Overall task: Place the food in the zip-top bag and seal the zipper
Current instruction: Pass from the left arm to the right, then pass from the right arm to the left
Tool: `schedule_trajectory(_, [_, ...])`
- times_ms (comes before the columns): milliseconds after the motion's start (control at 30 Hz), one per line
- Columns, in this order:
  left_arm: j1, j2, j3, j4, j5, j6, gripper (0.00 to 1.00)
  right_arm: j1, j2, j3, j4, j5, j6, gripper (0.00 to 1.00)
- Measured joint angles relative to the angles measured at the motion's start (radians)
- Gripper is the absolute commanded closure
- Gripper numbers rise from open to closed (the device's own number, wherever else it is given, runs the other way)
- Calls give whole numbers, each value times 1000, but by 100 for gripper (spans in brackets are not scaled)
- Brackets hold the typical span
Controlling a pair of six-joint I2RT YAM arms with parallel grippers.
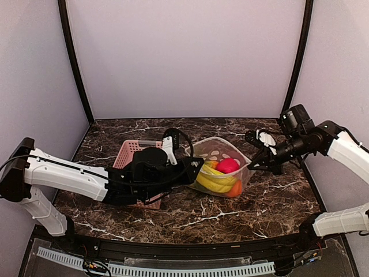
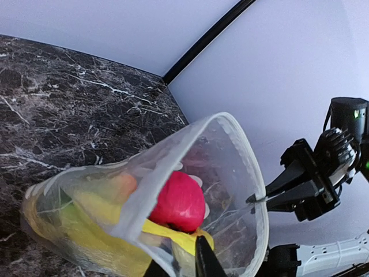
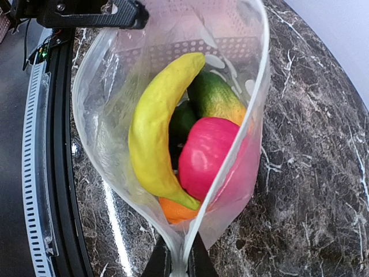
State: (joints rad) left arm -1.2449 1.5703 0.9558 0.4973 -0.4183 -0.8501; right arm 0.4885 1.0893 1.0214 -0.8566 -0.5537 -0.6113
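Note:
The zip-top bag (image 1: 216, 151) is stretched between my two grippers with its mouth wide open. Inside it lies the food: a yellow banana (image 3: 153, 127), a magenta-red piece (image 3: 207, 156), an orange piece (image 3: 176, 210) and a green piece (image 3: 213, 98). My right gripper (image 3: 179, 266) is shut on the bag's right corner, pinching the zipper (image 3: 229, 158) strip where both sides meet. My left gripper (image 2: 179, 265) sits at the opposite rim with the bag's edge between its fingers. In the top view the left gripper (image 1: 195, 167) and right gripper (image 1: 252, 165) flank the bag.
A pink slotted basket (image 1: 131, 151) stands left of the bag, partly under my left arm. Pale walls with black corner posts (image 1: 75, 63) close in the marble table (image 1: 190, 216). A black rail (image 3: 60, 144) runs along the near edge.

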Motion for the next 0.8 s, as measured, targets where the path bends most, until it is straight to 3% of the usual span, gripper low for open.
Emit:
schedule_trajectory(233, [2, -172, -4, -178, 30, 253, 40, 1, -2, 101, -35, -16, -1, 100])
schedule_trajectory(500, [-37, -292, 79, -400, 101, 742, 10, 28, 48, 210, -143, -41, -28, 100])
schedule_trajectory(800, [-47, -134, 308, -597, 166, 1158, 3, 65, 98, 304, -299, -27, -89, 99])
